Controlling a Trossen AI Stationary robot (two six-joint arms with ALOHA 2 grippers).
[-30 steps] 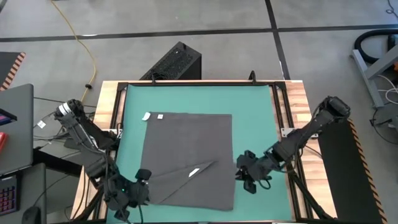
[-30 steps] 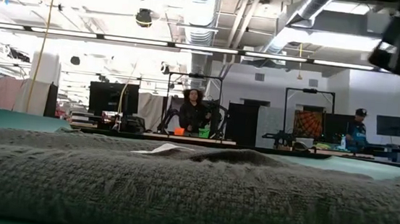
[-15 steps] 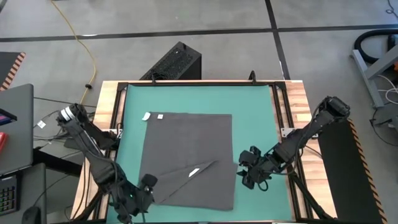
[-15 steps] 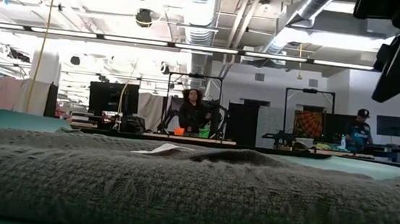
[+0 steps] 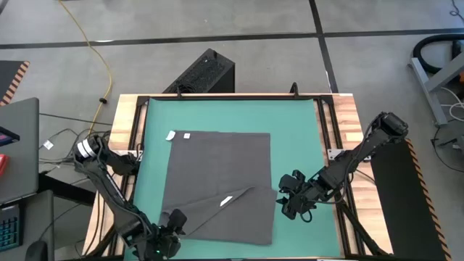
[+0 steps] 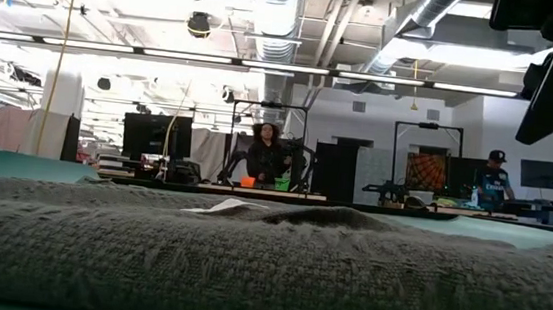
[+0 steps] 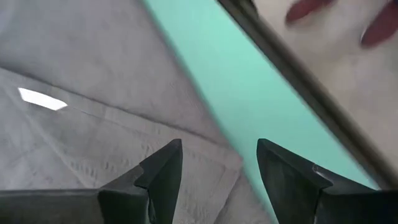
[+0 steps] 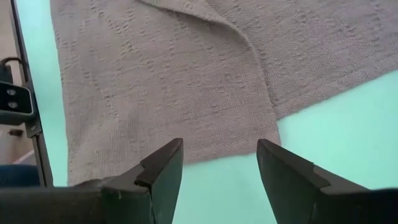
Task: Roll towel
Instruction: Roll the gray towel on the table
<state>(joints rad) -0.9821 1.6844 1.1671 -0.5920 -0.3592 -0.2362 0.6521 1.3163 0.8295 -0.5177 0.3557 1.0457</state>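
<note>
Both your grippers are partly open right now and holding nothing, so you're between grabs. The left gripper sits over the towel's near left corner, and its wrist view shows the folded-over edge lying right between the fingers with green mat just past it. The right gripper hangs by the towel's right side, back from the near corner, fingers straddling the towel's edge where it meets the mat.

The towel lies flat on the mat, mostly spread out, with one near flap turned over diagonally so a small white tag shows on top. Another white tag sits at the far left corner. So I'd say the roll has barely started.

If you're going back in, come down on both near corners at about the same level and pinch the whole folded layer, not just the top ply, or one side will probably run ahead and the roll will go cone-shaped. That diagonal flap looks worth evening out first.

Pose-wise, the left arm reaches in low along the near left edge of the table, wrist tucked by the corner. The right arm stretches in from the right side, elbow out over the table rail.
</note>
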